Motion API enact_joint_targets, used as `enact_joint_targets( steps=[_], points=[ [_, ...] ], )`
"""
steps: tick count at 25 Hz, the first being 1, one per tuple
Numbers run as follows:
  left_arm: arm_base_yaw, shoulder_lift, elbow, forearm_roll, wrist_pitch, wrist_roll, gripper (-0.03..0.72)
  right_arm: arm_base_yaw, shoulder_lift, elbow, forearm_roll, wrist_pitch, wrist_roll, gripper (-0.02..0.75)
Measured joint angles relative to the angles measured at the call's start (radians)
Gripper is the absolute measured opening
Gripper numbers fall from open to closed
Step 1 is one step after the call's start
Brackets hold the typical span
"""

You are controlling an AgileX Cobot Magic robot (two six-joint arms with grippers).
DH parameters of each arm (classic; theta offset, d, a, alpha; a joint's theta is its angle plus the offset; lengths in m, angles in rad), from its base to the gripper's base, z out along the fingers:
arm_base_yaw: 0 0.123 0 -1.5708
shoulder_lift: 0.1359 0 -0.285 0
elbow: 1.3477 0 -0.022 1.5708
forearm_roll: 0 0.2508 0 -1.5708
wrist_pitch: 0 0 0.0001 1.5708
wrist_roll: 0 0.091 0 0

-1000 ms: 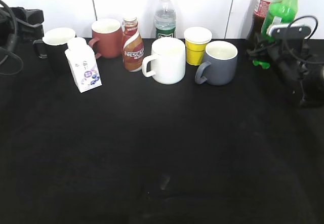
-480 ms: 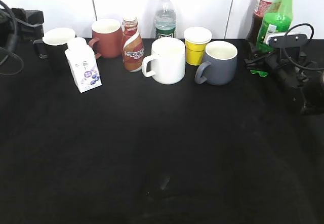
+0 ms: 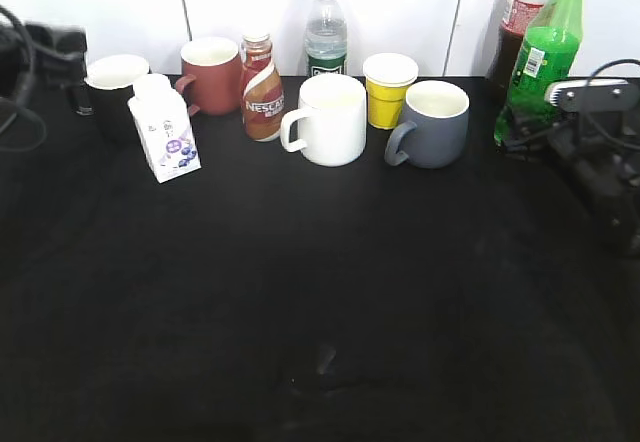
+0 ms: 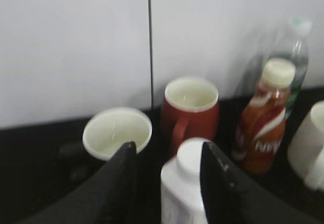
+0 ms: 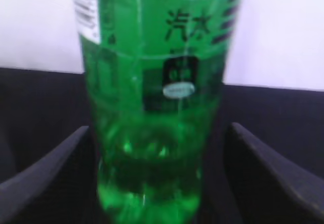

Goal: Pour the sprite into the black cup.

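The sprite (image 3: 541, 60), a green bottle with a green cap, stands upright on the black table at the back right, beside the dark-red soda bottle (image 3: 518, 17). My right gripper (image 3: 528, 134) is at its base. In the right wrist view the sprite (image 5: 152, 97) fills the space between the spread jaws of this gripper (image 5: 158, 130), with a small gap on each side. The black cup (image 3: 112, 87) stands at the back left. My left gripper (image 3: 55, 47) is blurred by the left edge, beside the cup. In the left wrist view this gripper (image 4: 168, 145) is open and empty, with the black cup (image 4: 117, 132) just beyond its left finger.
A row along the back wall holds a white carton (image 3: 165, 127), a dark-red mug (image 3: 210, 74), a Nescafe bottle (image 3: 261, 90), a water bottle (image 3: 326, 34), a white mug (image 3: 330, 119), a yellow cup (image 3: 389, 90) and a grey-blue mug (image 3: 436, 124).
The sprite was tilted and raised at the top right; now it stands upright on the table. My right gripper came down with it and its jaws stand apart. My left arm shifted slightly.
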Motion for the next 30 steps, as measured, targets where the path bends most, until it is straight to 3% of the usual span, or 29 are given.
enact_joint_targets(
  steps=[2,4,8,10,12,15,19,25,30],
  points=[
    [0.0,0.0,0.0,-0.002,0.127,0.0,0.336,0.0,-0.105,0.048,0.0,0.213,0.003,0.592],
    [-0.011,0.0,-0.022,-0.023,0.387,-0.001,0.389,0.0,-0.252,0.021,0.0,0.667,0.003,0.585],
    [-0.073,0.0,-0.115,-0.065,1.023,-0.001,0.404,0.005,-0.409,-0.152,0.008,1.692,0.044,0.556],
    [-0.079,-0.003,-0.162,-0.082,1.338,-0.001,0.404,0.006,-0.481,-0.172,0.007,1.959,0.044,0.555],
    [-0.079,-0.063,-0.175,-0.113,1.522,-0.001,0.404,0.006,-0.605,-0.173,0.006,2.054,0.044,0.555],
    [-0.079,-0.283,-0.177,-0.22,1.564,-0.001,0.404,0.006,-0.876,-0.173,0.005,2.108,0.039,0.555],
    [-0.079,-0.647,-0.177,-0.196,1.659,0.025,0.404,0.006,-1.268,-0.097,0.0,2.111,0.019,0.555],
    [-0.08,-1.254,0.104,-0.184,1.632,0.028,0.404,0.006,-1.756,0.319,-0.01,2.106,0.013,0.555],
    [-0.08,-1.416,0.166,-0.156,1.542,0.028,0.404,0.006,-1.832,0.351,-0.01,2.114,0.013,0.555]
  ],
)
